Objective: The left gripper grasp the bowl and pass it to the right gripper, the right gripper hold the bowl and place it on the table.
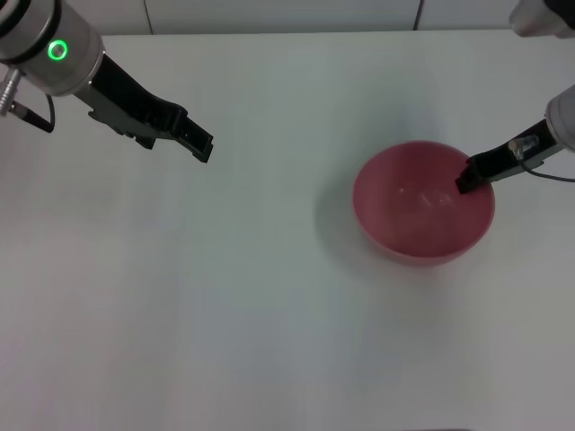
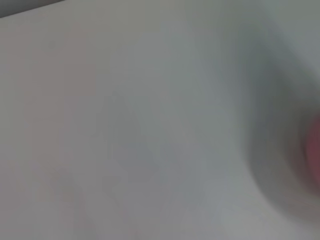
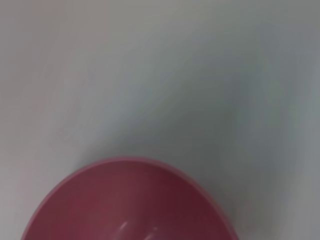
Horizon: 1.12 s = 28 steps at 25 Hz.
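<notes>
The pink bowl (image 1: 422, 205) stands right of the middle of the white table (image 1: 252, 296), casting a soft shadow to its left. My right gripper (image 1: 468, 176) reaches in from the right edge, and its slim black tip is shut on the bowl's right rim. The right wrist view shows the bowl (image 3: 130, 205) from just above its rim. My left gripper (image 1: 203, 147) hangs at the upper left, far from the bowl, open and holding nothing. In the left wrist view only a sliver of the bowl (image 2: 315, 147) shows at the edge.
The table's back edge (image 1: 269, 33) runs along the top of the head view. A sliver of something else shows at the view's bottom edge.
</notes>
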Each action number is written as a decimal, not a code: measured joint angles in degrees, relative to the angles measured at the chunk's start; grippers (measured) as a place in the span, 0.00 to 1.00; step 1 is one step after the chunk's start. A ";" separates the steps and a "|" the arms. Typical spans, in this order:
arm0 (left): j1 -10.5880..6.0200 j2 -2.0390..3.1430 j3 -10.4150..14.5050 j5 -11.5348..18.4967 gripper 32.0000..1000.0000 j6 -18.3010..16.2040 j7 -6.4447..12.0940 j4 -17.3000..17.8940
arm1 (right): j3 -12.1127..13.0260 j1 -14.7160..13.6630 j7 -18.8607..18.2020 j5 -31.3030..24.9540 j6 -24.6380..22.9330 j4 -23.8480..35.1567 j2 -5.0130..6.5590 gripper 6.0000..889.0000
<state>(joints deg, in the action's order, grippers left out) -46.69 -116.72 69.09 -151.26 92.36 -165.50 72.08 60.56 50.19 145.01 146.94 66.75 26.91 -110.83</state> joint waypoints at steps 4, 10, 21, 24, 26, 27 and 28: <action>0.01 0.00 0.00 0.00 0.83 0.01 0.00 -0.01 | 0.00 0.00 0.05 0.01 -0.03 -0.02 0.00 0.10; 0.02 0.00 0.00 0.00 0.83 0.01 0.00 -0.01 | 0.00 0.24 0.09 -0.02 0.13 -0.02 0.00 0.12; 0.20 0.00 0.00 0.00 0.83 0.01 0.01 -0.01 | 0.00 0.49 0.08 -0.39 0.90 0.62 0.00 0.53; 0.23 0.00 0.04 0.00 0.83 0.01 0.02 -0.01 | 0.00 0.52 -0.19 -0.48 1.52 1.10 0.00 0.60; 0.32 0.00 0.06 0.00 0.83 0.01 0.09 -0.01 | 0.00 0.52 -0.33 -0.52 2.38 1.97 -0.01 0.66; 0.34 0.00 0.02 0.00 0.83 0.01 0.13 -0.01 | 0.00 0.46 -0.37 -0.54 2.88 2.55 0.00 0.68; 0.36 0.00 -0.07 0.00 0.83 0.03 0.17 -0.01 | 0.00 0.33 -0.41 -0.56 3.43 3.20 -0.01 0.71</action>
<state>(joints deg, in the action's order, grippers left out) -46.33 -116.72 69.02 -151.26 92.39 -165.33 72.07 60.56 50.52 144.60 146.38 70.18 30.11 -110.83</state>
